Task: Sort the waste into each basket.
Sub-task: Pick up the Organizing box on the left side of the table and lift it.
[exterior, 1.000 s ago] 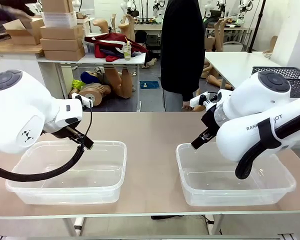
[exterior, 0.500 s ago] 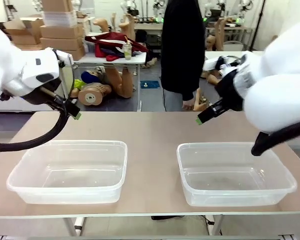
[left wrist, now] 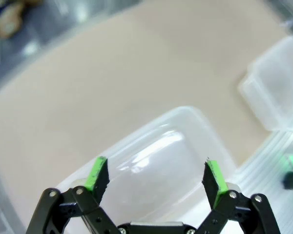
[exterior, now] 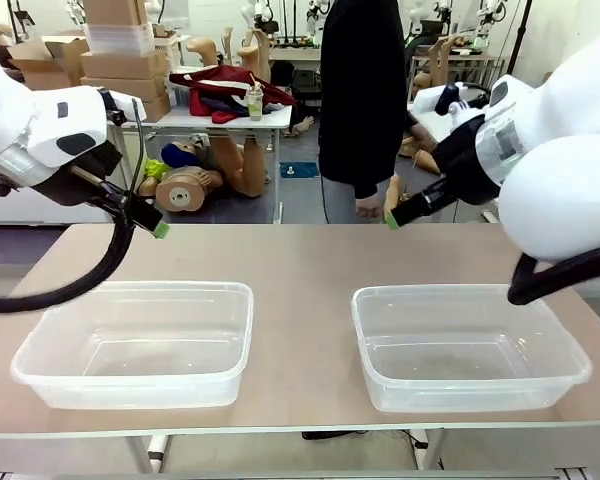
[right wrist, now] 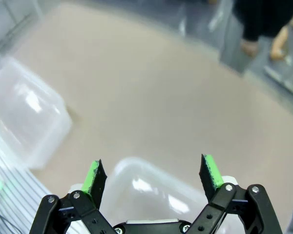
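Two clear plastic tubs, two tools, one person and one counter.

**Front view**
- Tubs: two, alike, rectangular with rounded corners and rolled rims. They stand side by side and well apart on the tan counter [exterior: 300, 260].
  - The left-hand tub [exterior: 140, 288] is at lower left and the right-hand tub [exterior: 430, 292] at lower right.
  - Contents: each is empty, its bare floor showing through the walls.
- Tools: two, both raised clear of the tubs and touching nothing.
  - The left tool [exterior: 156, 227] is at middle left, its green tip level in the picture with the counter's far edge.
  - The right tool [exterior: 393, 217] is right of centre, at the same level.
- Persons: one person [exterior: 360, 90] in a dark top stands at the far side, top centre. One hand [exterior: 368, 207] hangs just left of the right tool's tip.

**Left wrist view (blurred)**
- The left tool [left wrist: 156, 178] is at the bottom edge, its jaws spread wide with nothing between the green pads.
- The left-hand tub [left wrist: 185, 113] lies under it at lower centre, empty.
- A corner of the right-hand tub [left wrist: 268, 92] shows at the right edge.
- Bare counter [left wrist: 112, 73] fills the upper part of the frame.

**Right wrist view (blurred)**
- The right tool [right wrist: 154, 175] is at the bottom edge, its jaws spread wide and holding nothing.
- The right-hand tub [right wrist: 132, 163] lies under it at lower centre, empty.
- The left-hand tub [right wrist: 34, 117] is at middle left.
- The person's hand [right wrist: 249, 46] is at upper right, beyond the counter [right wrist: 151, 87].
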Tool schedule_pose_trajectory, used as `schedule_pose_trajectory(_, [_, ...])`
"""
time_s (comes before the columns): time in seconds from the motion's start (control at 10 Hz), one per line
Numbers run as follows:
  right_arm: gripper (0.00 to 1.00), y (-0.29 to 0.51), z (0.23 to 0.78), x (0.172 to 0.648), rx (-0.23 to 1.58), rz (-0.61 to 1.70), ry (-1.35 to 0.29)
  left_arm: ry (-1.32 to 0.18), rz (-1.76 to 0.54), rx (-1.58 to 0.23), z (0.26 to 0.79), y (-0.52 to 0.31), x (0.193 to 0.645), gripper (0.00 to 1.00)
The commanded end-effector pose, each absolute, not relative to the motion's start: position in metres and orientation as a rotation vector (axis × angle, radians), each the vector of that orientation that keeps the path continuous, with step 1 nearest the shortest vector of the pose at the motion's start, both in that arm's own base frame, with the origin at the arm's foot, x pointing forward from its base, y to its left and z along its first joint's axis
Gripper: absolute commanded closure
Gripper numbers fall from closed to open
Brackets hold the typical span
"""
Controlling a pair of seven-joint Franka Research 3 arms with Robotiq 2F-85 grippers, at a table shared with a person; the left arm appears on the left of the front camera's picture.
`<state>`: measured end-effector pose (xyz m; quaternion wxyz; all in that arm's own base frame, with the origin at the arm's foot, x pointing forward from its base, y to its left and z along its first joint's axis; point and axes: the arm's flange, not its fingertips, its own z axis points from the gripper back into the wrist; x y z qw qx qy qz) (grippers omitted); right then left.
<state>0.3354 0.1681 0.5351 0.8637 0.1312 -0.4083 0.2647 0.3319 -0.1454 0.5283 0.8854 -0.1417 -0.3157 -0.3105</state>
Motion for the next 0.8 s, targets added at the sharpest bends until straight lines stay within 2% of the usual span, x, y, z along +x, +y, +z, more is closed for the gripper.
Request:
schedule_pose_trajectory(0.0, [0.00, 0.113, 0.488, 0.281, 0.828, 0.505, -1.122, -0.534, -0.732, -0.853, 0.554, -0.088, 0.314, 0.00])
schedule_pose_trajectory(0.1, [0.00, 0.094, 0.480, 0.265, 0.976, 0.503, -1.171, -0.569, -0.673, -0.989, 0.561, -0.062, 0.307, 0.00])
schedule_pose_trajectory(0.2, [0.00, 0.076, 0.469, 0.256, 1.083, 0.472, -1.140, -0.633, -0.618, -1.027, 0.563, -0.040, 0.299, 0.00])
schedule_pose_trajectory(0.4, [0.00, 0.055, 0.443, 0.248, 1.208, 0.504, -1.080, -0.716, -0.585, -1.061, 0.557, -0.019, 0.291, 0.00])
schedule_pose_trajectory(0.5, [0.00, 0.043, 0.426, 0.244, 1.215, 0.551, -1.013, -0.748, -0.529, -1.054, 0.549, -0.010, 0.294, 0.00])
schedule_pose_trajectory(0.7, [0.00, 0.021, 0.400, 0.233, 1.157, 0.633, -0.635, -0.700, -0.486, -0.921, 0.534, -0.007, 0.299, 0.00])
